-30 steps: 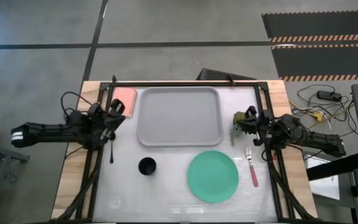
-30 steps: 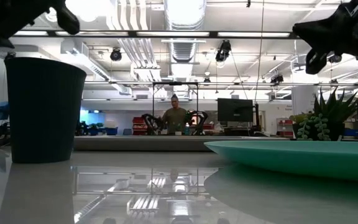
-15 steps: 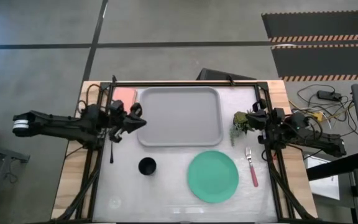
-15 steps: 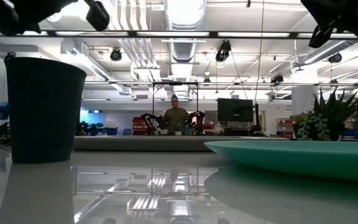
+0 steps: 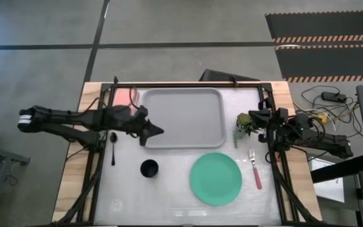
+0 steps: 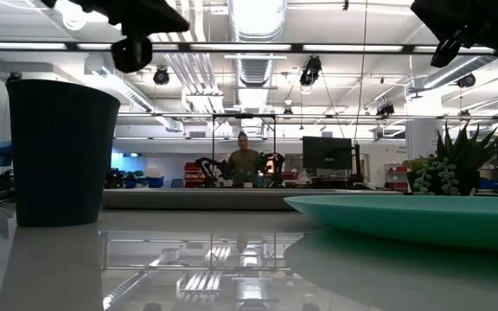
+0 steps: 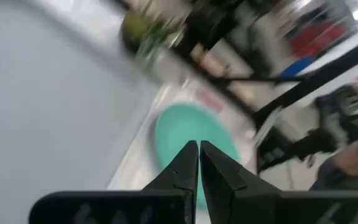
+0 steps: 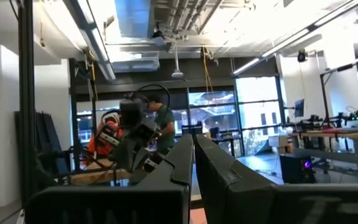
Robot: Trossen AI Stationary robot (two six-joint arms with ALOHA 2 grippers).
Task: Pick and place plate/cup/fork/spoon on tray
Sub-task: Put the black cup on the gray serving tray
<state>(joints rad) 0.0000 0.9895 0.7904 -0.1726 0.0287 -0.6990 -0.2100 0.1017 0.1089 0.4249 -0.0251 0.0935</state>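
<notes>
The light-grey tray (image 5: 181, 116) lies at the table's far middle. The mint-green plate (image 5: 215, 178) lies near of it and shows in the low view (image 6: 413, 216) and the left wrist view (image 7: 188, 134). The black cup (image 5: 149, 168) stands left of the plate, also in the low view (image 6: 59, 151). The dark spoon (image 5: 113, 148) lies left of the tray. The pink-handled fork (image 5: 255, 169) lies right of the plate. My left gripper (image 5: 156, 132) is shut and empty above the tray's near left corner, fingertips together (image 7: 199, 152). My right gripper (image 5: 252, 116) is shut and empty (image 8: 193, 146) at the table's right.
A small potted plant (image 5: 242, 126) stands right of the tray, under my right gripper, and shows in the low view (image 6: 456, 164). A pink pad (image 5: 126, 96) lies at the far left corner. A black frame rims the table. A person stands in the room far behind.
My left gripper has swept from the table's left edge toward the right and a little nearer, arriving over the tray's near left corner, still shut. My right gripper has risen a little and drawn slightly toward the right edge. Nothing on the table has moved.
</notes>
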